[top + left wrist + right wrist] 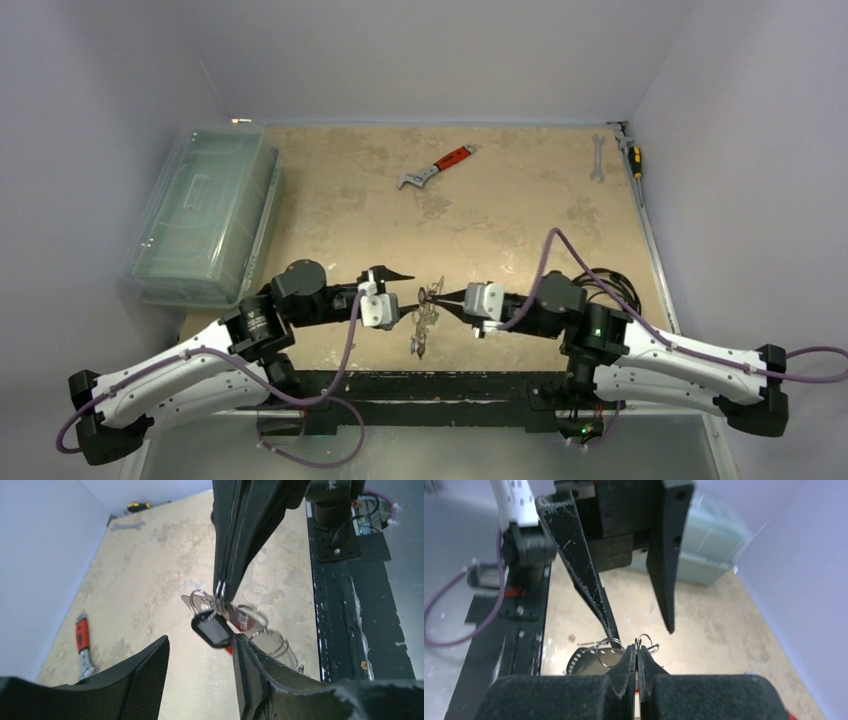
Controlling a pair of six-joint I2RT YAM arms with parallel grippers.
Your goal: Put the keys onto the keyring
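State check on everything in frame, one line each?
Left claw: open, at the key bunch.
Right claw: shut on a ring of the key bunch.
Key bunch: hanging above the table.
Plastic box: lid on.
Red wrench: lying flat.
Spanner: lying flat.
Screwdriver: lying by the wall.

A red-handled adjustable wrench (437, 167) lies on the mottled beige table (510, 225), far middle. A silver spanner (598, 157) lies near the far right corner, a yellow-handled screwdriver (632, 155) just beside it. A lidded clear plastic box (205, 215) sits at left
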